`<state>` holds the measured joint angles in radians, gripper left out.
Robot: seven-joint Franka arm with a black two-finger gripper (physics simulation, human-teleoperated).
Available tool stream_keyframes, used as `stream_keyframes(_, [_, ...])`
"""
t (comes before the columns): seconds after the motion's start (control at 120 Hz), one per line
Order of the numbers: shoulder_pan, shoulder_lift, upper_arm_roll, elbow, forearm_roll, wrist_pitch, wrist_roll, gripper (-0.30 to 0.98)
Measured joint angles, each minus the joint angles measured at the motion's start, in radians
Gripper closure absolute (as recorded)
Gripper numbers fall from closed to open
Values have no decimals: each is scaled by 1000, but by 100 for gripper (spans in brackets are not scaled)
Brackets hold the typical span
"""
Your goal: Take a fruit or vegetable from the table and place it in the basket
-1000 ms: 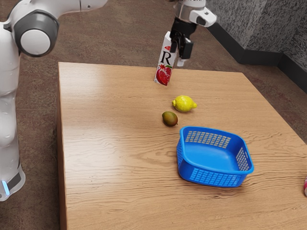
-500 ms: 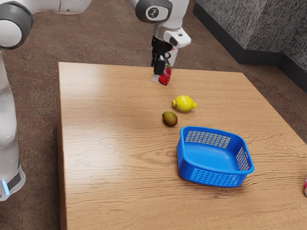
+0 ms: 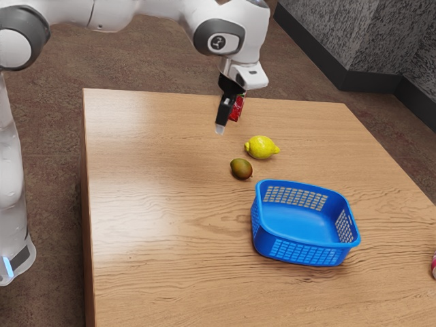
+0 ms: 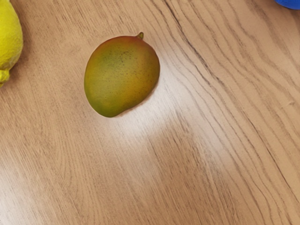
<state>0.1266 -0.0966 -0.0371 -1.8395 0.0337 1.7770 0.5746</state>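
My gripper [image 3: 221,128] hangs above the table, on the exterior view's left of the lemon and higher than the mango, touching neither; how its fingers stand cannot be made out. A green-brown mango [image 3: 241,169] lies on the wood, and the wrist view has this mango [image 4: 123,76] with its small stem. Beside it rests a yellow lemon [image 3: 261,148]; part of the lemon [image 4: 8,40] is in the wrist view too. The blue basket [image 3: 302,255] stands close to the mango, its visible floor bare. A corner of the basket [image 4: 289,3] appears in the wrist view.
Behind my gripper stands a juice carton [image 3: 236,109], mostly hidden by the hand. A red and white object [image 3: 434,266] is cut off at the exterior view's right edge. The wooden table [image 3: 157,204] ends at a straight edge on the exterior view's left.
My hand has moved toward the exterior view's left and come lower, nearer the mango, now covering most of the carton. The fruits and the basket have stayed where they were.
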Motion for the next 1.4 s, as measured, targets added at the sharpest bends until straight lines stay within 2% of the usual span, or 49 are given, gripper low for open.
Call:
stream_keyframes(0.217, [-3,74,-39,5,-9,68,52,0])
stream_keyframes(0.525, [-74,136,-36,9,9,136,101,0])
stream_keyframes(0.8, [27,184,-21,23,21,182,129,0])
stream_keyframes(1.4, [8,237,-24,21,2,207,160,0])
